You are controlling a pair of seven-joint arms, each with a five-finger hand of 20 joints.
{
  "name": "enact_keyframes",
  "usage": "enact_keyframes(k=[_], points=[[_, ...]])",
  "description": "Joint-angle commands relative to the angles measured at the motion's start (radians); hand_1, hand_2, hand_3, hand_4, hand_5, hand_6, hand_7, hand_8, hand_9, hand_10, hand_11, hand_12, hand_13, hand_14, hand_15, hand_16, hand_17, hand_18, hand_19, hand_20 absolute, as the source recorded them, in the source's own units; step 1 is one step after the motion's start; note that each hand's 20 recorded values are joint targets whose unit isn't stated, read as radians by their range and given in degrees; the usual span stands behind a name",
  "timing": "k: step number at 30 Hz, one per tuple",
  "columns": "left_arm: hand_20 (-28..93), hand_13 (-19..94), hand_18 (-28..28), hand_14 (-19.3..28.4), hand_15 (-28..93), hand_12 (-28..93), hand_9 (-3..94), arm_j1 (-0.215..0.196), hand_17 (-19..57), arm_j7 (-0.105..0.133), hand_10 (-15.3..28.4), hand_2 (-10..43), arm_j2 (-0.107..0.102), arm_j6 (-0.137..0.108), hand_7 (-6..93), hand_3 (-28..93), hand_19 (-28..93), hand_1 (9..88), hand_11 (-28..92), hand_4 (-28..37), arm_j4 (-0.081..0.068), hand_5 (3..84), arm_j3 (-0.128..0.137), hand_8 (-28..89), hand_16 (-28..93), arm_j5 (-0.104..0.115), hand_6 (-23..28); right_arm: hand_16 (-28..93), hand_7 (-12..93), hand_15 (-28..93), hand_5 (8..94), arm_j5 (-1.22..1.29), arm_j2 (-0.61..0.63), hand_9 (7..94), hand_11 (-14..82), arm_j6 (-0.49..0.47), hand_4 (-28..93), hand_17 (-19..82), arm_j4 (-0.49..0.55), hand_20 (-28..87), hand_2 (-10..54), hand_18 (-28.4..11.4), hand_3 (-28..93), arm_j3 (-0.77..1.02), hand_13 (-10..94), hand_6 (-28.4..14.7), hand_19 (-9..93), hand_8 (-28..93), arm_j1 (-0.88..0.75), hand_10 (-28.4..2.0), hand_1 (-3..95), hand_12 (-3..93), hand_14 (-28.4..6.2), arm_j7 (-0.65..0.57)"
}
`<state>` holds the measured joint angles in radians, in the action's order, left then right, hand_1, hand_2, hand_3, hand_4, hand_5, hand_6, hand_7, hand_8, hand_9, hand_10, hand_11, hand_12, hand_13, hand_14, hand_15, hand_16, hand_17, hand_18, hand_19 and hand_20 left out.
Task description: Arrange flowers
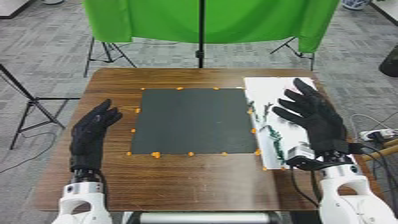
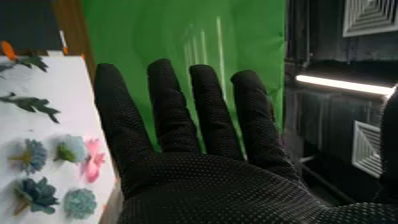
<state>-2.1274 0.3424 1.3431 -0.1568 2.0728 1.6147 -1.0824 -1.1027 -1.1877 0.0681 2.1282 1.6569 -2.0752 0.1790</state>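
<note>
1. Right hand [image 1: 313,112]: open wide, fingers straight and fanned apart, empty. In the head view it sits over the far-side half of the white board [image 1: 266,85], fingers aimed away from the robot and toward the mat side.
2. Left hand [image 1: 89,132]: partly closed, fingers clearly bent, nothing seen in its grip. It's just outside the dark mat [image 1: 191,120], well apart from the right hand.
3. Flowers: laid on the white board, beside the right hand, apart from its fingers. Wrist view gives the detail. Nearest the hand are a pink flower [image 2: 92,167] and a pale blue-green succulent [image 2: 80,202]. Next out, a green-centred succulent [image 2: 69,149]. Farther from the hand, a darker blue-green succulent [image 2: 35,195] and a smaller blue-green one [image 2: 34,156], both with brownish stems.
4. Greenery: a dark leafy sprig [image 2: 34,104] is on the same board, beyond the smaller succulent. Head view has green sprigs [image 1: 276,142] between the right hand and the mat, on the board.
5. Mat lies between the two hands on the brown table [image 1: 213,190], small orange markers [image 1: 156,155] round its edge.
6. Green cloth [image 1: 160,20] hangs beyond both hands, past the table's far edge.
</note>
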Motion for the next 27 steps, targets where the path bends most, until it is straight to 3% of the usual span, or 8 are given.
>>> enact_keyframes(k=[1,4,6,9,12,19,24,27], points=[[21,37,10.7,16.6,30,13,47.1,-0.016,5.3,-0.007,13.1,-6.3,0.005,-0.009,9.9,63,4,30.9,18,-18.2,-0.002,48.7,-0.007,-6,1,0.002,3.5,20,11,11,36.0,-0.017,0.005,42.0,4.9,0.059,-24,24,0.007,21,-9.5,-24.7,70,-0.01,37,-1.6,10,-7,-0.005,-14.5,15.6,16.2,-16.8,0.031],[21,37,10.6,16.6,30,13,47.2,-0.015,5.4,-0.004,13.1,-6.5,0.004,-0.003,9.8,63,4,30.9,18,-18.2,0.0,48.7,-0.006,-6,1,-0.005,3.5,20,12,12,37.8,-0.124,0.038,43.7,5.3,0.199,-23,25,0.026,23,-9.5,-23.9,71,-0.038,39,-1.7,12,-7,0.002,-14.3,18.7,16.2,-16.4,0.011],[21,37,10.6,16.6,30,13,47.2,-0.017,5.5,-0.002,13.1,-6.4,0.003,-0.006,9.8,63,4,31.0,18,-18.2,0.002,48.7,-0.003,-6,1,-0.004,3.6,20,15,14,40.5,-0.488,0.079,47.2,6.3,0.335,-23,29,0.041,26,-9.5,-22.2,71,-0.056,43,-1.7,16,-8,0.008,-14.5,22.1,16.5,-15.9,-0.092],[21,37,10.6,16.6,30,13,47.2,-0.022,5.5,-0.003,13.1,-6.4,0.0,-0.012,9.8,63,4,31.1,18,-18.2,0.004,48.7,0.0,-6,1,-0.003,3.5,22,19,18,48.8,-1.009,0.155,56.9,13.4,0.417,-23,38,0.038,42,-9.5,-17.6,69,-0.075,57,-2.1,25,-10,0.02,-14.6,26.6,18.4,-14.3,-0.243],[21,37,10.6,16.6,30,13,47.2,-0.018,5.6,-0.006,13.0,-6.4,0.0,-0.008,9.8,63,4,31.1,18,-18.1,0.003,48.7,-0.001,-6,1,-0.005,3.5,23,22,25,55.8,-1.105,0.23,63.3,17.3,0.487,-26,42,0.04,49,-9.5,-16.2,66,-0.1,64,-1.5,39,-10,0.022,-14.6,29.2,19.6,-12.8,-0.315],[21,37,10.5,16.6,29,12,47.2,-0.017,5.6,-0.014,13.0,-6.4,-0.01,-0.007,9.7,63,4,31.3,18,-18.0,0.006,48.7,-0.003,-6,1,-0.019,3.6,22,20,41,62.4,-1.239,0.38,68.6,22.7,0.287,-28,51,0.076,46,-9.5,-14.1,38,-0.089,73,-3.6,67,-7,-0.023,-15.6,41.4,23.4,-11.1,-0.507],[21,37,10.5,16.5,29,13,47.1,-0.012,5.6,-0.015,13.0,-6.5,-0.016,-0.001,9.8,63,4,31.3,18,-17.9,0.005,48.7,-0.006,-6,1,-0.026,3.5,22,17,46,63.1,-1.266,0.453,69.4,23.5,0.119,-28,57,0.09,39,-9.5,-10.8,52,-0.117,77,-4.7,74,-6,-0.016,-16.0,37.9,24.1,-9.4,-0.608],[21,37,10.5,16.5,29,13,47.2,-0.008,5.6,-0.02,13.1,-6.5,-0.018,0.002,9.8,63,4,31.3,18,-17.9,0.003,48.7,-0.011,-6,1,-0.037,3.5,22,17,47,63.1,-1.286,0.487,69.5,23.3,0.115,-28,59,0.058,37,-9.5,-9.7,56,-0.183,77,-4.9,75,-5,0.032,-15.9,37.3,24.0,-9.2,-0.64]])
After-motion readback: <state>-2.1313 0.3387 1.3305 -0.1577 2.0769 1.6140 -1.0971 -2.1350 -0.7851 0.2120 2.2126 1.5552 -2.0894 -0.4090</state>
